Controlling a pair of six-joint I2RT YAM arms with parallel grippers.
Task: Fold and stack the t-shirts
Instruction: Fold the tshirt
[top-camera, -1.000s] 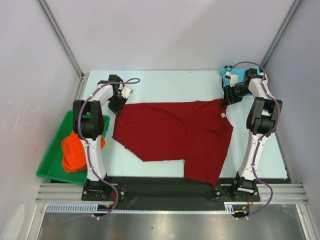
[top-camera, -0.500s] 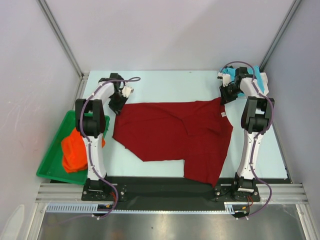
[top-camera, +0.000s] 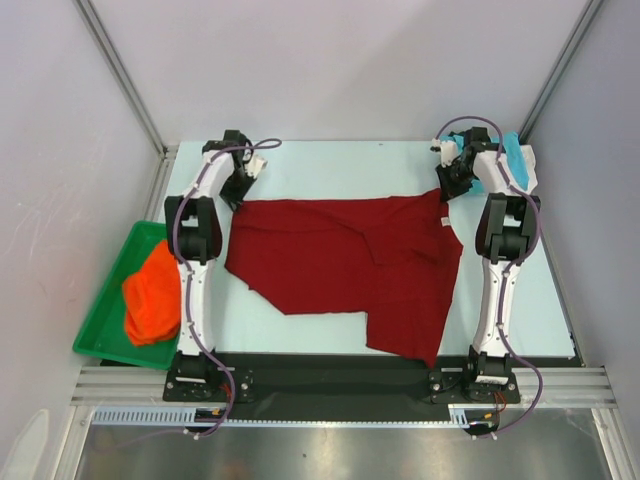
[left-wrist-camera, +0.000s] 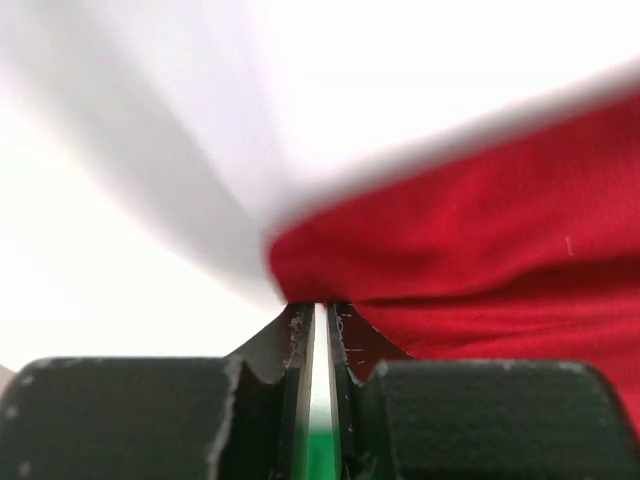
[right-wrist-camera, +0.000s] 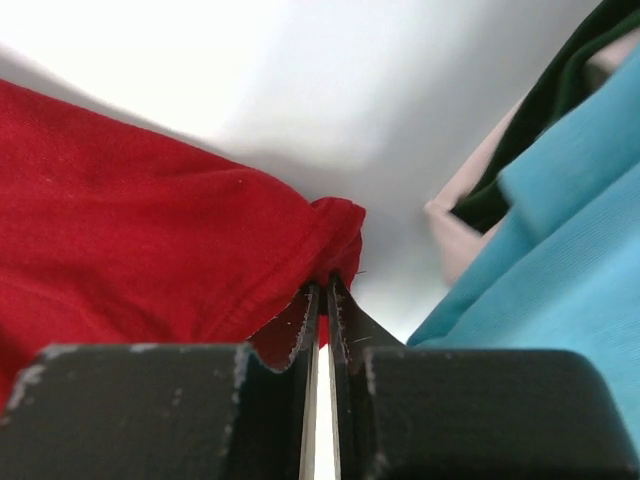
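A large dark red t-shirt (top-camera: 345, 265) lies spread on the pale table. My left gripper (top-camera: 235, 197) is shut on its far left corner (left-wrist-camera: 420, 250). My right gripper (top-camera: 447, 193) is shut on its far right corner (right-wrist-camera: 325, 235). A turquoise t-shirt (top-camera: 508, 155) lies folded at the far right corner, close behind my right gripper, and shows in the right wrist view (right-wrist-camera: 560, 260). A bright orange t-shirt (top-camera: 152, 295) lies bunched in the green tray.
The green plastic tray (top-camera: 110, 300) sits on the table's left edge. A dark green and a pale cloth (right-wrist-camera: 520, 130) lie under the turquoise shirt. White walls with metal posts close in the back and sides.
Both grippers have moved toward the far edge, pulling the red shirt's top edge back and straighter. The shirt's lower hem has shifted slightly away from the near edge.
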